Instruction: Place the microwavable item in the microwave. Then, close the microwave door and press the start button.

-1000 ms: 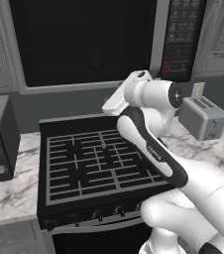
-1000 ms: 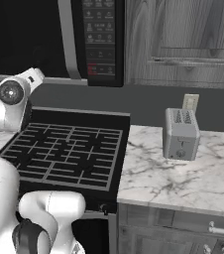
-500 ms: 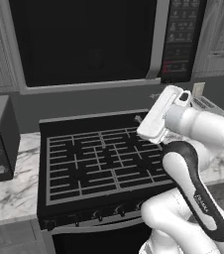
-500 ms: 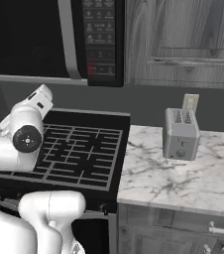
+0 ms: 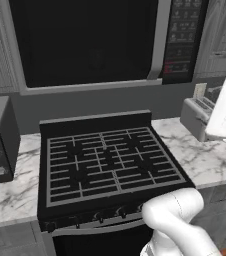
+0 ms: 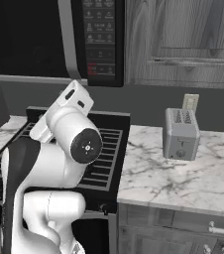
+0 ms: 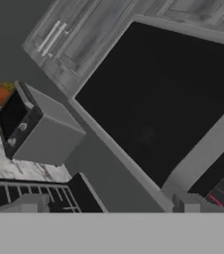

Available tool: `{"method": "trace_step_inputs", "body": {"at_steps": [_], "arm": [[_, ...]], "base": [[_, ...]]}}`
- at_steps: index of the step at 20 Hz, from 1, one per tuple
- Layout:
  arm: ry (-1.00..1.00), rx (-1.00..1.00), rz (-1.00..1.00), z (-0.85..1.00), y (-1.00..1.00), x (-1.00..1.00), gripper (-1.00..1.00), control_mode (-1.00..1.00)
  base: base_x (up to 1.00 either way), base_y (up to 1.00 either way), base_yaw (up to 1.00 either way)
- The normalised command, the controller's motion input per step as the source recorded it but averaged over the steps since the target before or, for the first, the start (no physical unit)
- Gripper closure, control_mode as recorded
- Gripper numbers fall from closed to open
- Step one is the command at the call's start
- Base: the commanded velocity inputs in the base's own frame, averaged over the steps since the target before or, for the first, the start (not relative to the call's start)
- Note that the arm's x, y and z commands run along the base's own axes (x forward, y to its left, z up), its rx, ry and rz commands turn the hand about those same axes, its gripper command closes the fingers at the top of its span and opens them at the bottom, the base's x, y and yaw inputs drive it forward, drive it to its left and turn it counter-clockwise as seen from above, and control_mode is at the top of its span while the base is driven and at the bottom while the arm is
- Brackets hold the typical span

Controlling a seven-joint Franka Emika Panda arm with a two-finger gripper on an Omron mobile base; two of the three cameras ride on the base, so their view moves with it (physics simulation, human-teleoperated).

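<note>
Above the stove (image 5: 110, 165) we see the microwave (image 5: 110, 45) with its dark door (image 5: 85, 42) shut. Beside the stove, a silver toaster (image 6: 181, 134) sits on the marble counter (image 6: 183, 171). Our pincer is spread wide, holding nothing. A small dark oven (image 7: 34, 126) sits nearby.

microwave (image 5: 85, 45) 1 | stove (image 5: 110, 162) 1 | toaster (image 6: 181, 134) 1 (silver)
</note>
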Motion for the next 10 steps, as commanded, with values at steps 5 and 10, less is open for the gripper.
{"method": "trace_step_inputs", "body": {"at_steps": [5, 10], "arm": [[-0.11, 0.0, 0.07, -0.05, -0.53, -0.05, -1.0, -1.0], [-0.08, 0.0, 0.03, -0.11, -0.06, 0.46, -1.0, -1.0]], "base": [[0.0, 0.0, 0.0], [0.0, 0.0, 0.0]]}}
